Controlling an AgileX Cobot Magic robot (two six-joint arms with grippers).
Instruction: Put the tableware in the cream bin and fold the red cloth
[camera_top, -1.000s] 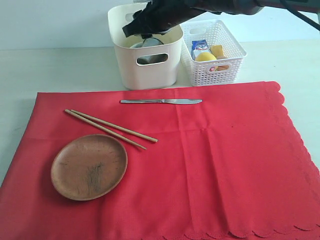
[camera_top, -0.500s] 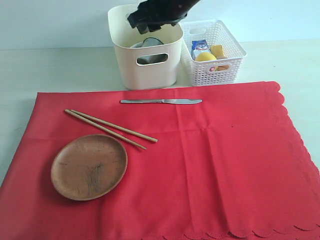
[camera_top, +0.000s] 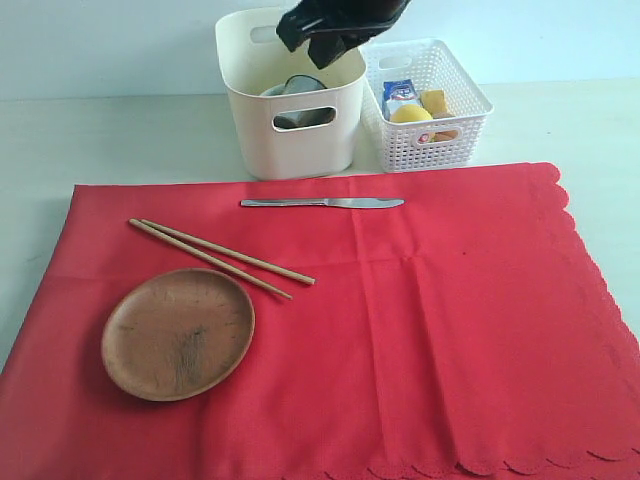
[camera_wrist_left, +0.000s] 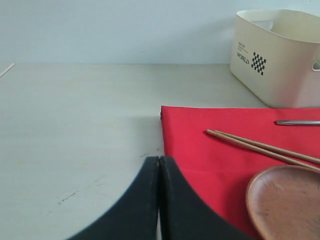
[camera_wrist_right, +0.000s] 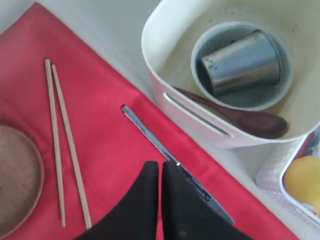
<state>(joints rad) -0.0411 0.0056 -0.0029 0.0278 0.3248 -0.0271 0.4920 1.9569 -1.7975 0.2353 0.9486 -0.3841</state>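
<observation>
The tall cream plastic bin (camera_top: 290, 135) holds a large pale bowl (camera_wrist_right: 235, 97) with a steel cup (camera_wrist_right: 242, 62) lying sideways inside, and a dark wooden spoon (camera_wrist_right: 255, 122) beside the bowl. The right gripper (camera_wrist_right: 160, 165) hangs above the bin's rim, jaws pressed together, empty. In front of the bin the large bright red scalloped cloth (camera_top: 450, 320) lies flat. On it a metal table knife (camera_top: 320, 203) lies nearest the bin, a pair of wooden chopsticks (camera_top: 220, 255) farther off, and a round brown wooden plate (camera_top: 178, 333) farthest. The left gripper (camera_wrist_left: 159, 159), likewise closed on nothing, sits well apart from the bin.

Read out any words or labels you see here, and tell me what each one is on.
"WORLD": on the cream bin wall, beside a checkered square.
Small print above it: too small to read.
Blue label on the carton in the white basket: too blurred.
</observation>
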